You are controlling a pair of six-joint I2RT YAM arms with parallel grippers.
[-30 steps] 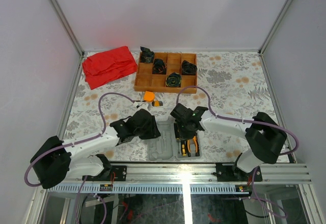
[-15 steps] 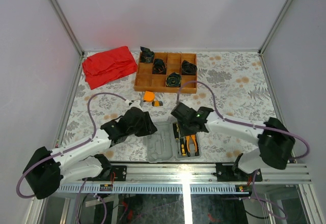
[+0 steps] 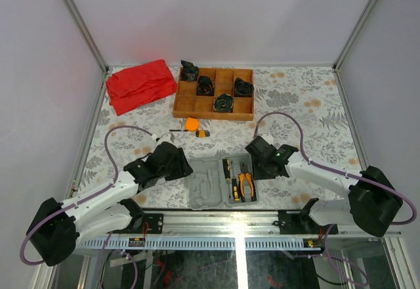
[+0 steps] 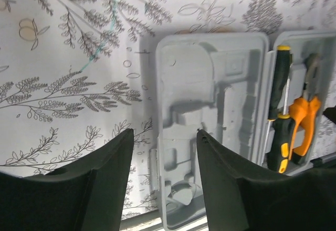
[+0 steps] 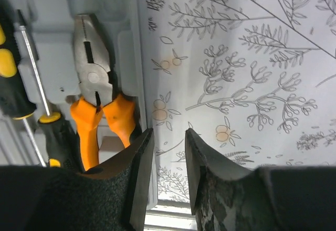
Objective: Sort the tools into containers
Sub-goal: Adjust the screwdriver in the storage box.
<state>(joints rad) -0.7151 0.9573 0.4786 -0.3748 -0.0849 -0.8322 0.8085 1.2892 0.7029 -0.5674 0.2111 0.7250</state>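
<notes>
Right gripper (image 5: 167, 134) has its jaws only a narrow gap apart with nothing between them, just bare cloth showing through, and it hangs right at the right-hand rim of the flat grey plastic hinged tool case (image 3: 209, 189). That case lies wide open at the near edge of the table, between the two arms. Its right half holds the orange-handled pliers (image 5: 97, 101), seated in their moulded recess with the metal nose pointing away from the arm bases. Just left of them are the black-and-yellow screwdrivers (image 4: 279, 116), lying head to tail. The left half of the case is all bare recesses. Left gripper (image 4: 164, 136) hovers over that half's outer edge, jaws spread noticeably wider, also holding nothing. Further out on the floral-print tablecloth (image 3: 302, 111), the round orange tape measure (image 3: 191, 124) sits between the case and the brown wooden compartment tray (image 3: 184, 98), with the small yellow-grey piece (image 3: 204, 133) just beside it. Black coiled bundles (image 3: 224, 103) fill several of the tray's compartments. A crumpled red cloth (image 3: 140, 85) lies left of the tray, in the far left corner.
</notes>
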